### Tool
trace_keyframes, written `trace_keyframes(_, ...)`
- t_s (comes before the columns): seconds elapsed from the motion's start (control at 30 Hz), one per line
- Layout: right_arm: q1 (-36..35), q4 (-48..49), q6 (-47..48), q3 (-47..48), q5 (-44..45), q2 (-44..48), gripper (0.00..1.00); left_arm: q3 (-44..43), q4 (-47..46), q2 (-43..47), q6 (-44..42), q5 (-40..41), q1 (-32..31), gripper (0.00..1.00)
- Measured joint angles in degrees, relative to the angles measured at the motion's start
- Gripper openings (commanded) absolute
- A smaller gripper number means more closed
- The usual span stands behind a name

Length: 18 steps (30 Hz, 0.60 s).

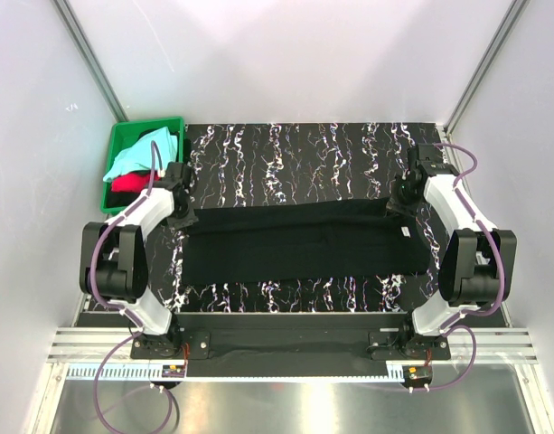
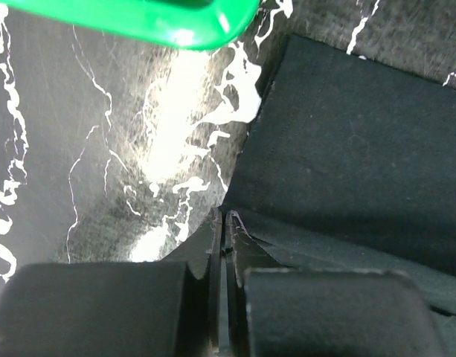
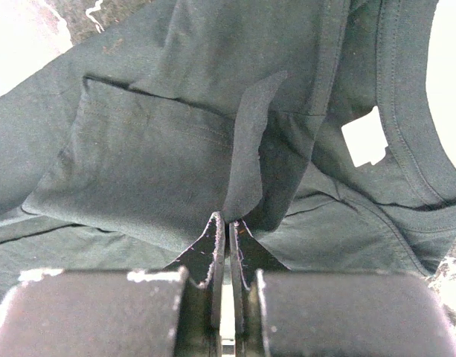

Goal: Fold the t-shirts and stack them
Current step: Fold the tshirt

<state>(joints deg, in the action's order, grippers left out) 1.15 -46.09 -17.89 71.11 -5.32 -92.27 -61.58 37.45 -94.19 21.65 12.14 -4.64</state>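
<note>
Top view: black tee (image 1: 304, 244) lies as a long folded band across the mid-surface (image 1: 295, 154), left to right. Left arm (image 1: 141, 217) and right arm (image 1: 448, 203) are bent, wrists down at the band's far corners. Aqua tee (image 1: 141, 155) and red tee (image 1: 132, 183) sit in the green crate (image 1: 123, 145), far-left corner.
Left wrist: left jaws closed, pinching the tee's edge.
Right wrist: right jaws closed on a cloth fold beside the white label (image 3: 365, 140).
</note>
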Motion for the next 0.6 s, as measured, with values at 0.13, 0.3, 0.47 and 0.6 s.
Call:
trace_keyframes(0.13, 0.2, 0.0, 0.2, -0.5, 0.3, 0.0, 0.0, 1.5, 0.1, 1.9, 0.6, 0.2, -0.2, 0.0)
trace_keyframes(0.3, 0.3, 0.0, 0.1, -0.7, 0.3, 0.0, 0.01, 2.1, -0.1, 2.4, 0.7, 0.4, -0.3, 0.0)
trace_keyframes(0.47, 0.4, 0.1, 0.1, -0.9, 0.3, 0.0, 0.09, 2.6, -0.2, 2.5, 0.6, 0.3, -0.3, 0.17)
trace_keyframes(0.6, 1.3, 0.0, 0.2, -2.6, 1.1, 0.2, 0.28, 3.1, 0.7, 4.2, 0.3, 0.6, -0.3, 0.43)
